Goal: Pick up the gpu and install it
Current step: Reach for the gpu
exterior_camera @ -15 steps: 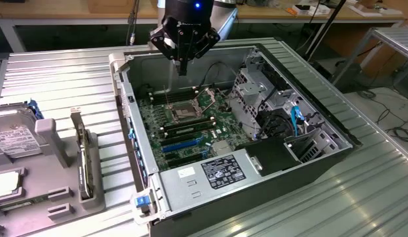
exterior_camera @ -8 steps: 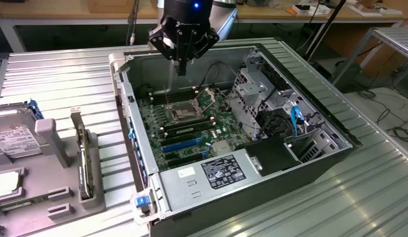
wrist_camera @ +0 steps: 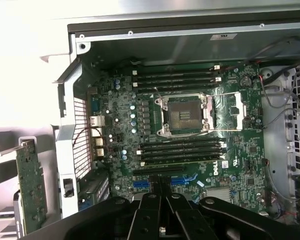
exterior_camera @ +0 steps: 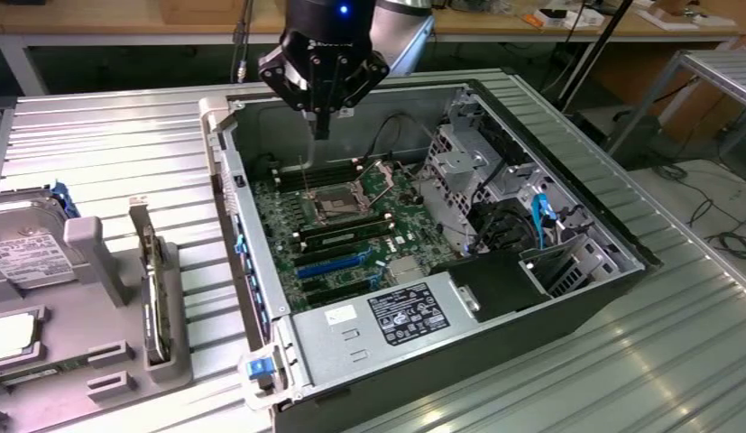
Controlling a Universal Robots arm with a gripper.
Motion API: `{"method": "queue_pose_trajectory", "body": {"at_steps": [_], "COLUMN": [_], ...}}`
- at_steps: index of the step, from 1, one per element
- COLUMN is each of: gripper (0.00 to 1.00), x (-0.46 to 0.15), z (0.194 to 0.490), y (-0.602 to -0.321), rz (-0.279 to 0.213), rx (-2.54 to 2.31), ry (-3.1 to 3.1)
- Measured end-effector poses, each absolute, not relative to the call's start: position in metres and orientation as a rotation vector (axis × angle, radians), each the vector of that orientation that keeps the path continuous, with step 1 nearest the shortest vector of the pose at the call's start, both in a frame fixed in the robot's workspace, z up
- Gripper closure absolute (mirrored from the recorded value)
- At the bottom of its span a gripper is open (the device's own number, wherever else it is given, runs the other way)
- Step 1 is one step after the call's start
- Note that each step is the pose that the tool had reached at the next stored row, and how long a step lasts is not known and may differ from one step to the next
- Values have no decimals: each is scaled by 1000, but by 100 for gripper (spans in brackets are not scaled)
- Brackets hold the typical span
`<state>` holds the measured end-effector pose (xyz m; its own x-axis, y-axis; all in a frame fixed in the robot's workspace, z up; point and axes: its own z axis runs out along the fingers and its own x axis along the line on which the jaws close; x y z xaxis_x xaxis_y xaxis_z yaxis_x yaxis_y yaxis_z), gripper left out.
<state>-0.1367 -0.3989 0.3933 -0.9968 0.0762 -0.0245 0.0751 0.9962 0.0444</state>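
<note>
The gpu [exterior_camera: 149, 280] stands on edge in a grey holder [exterior_camera: 108, 361] on the exterior view's left, outside the computer case. It is a thin green board with a silver bracket at its far end. In the wrist view the gpu [wrist_camera: 30, 187] shows its green circuit side beside the case wall. My gripper [exterior_camera: 321, 124] hangs over the far part of the open case [exterior_camera: 246, 298], above the motherboard [exterior_camera: 348, 225] and well away from the gpu. Its black fingers [wrist_camera: 149, 212] are shut with nothing between them. Memory slots [wrist_camera: 142, 184] lie well below the fingertips.
A silver labelled hard drive [exterior_camera: 23, 253] lies in the holder left of the gpu. Inside the case are the CPU socket [wrist_camera: 185, 115], memory sticks [wrist_camera: 180, 150], a metal drive cage [exterior_camera: 469, 167], dark cables [exterior_camera: 505, 230] and a labelled grey box [exterior_camera: 397, 311]. The case stands on ribbed metal table [exterior_camera: 108, 153].
</note>
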Motion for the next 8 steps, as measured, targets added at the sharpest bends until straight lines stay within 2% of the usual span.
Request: {"method": "queue_pose_trajectory", "body": {"at_steps": [8], "gripper": [89], "x": [-144], "z": [393], "y": [-399], "rz": [68], "rx": [118], "ry": [3112]}}
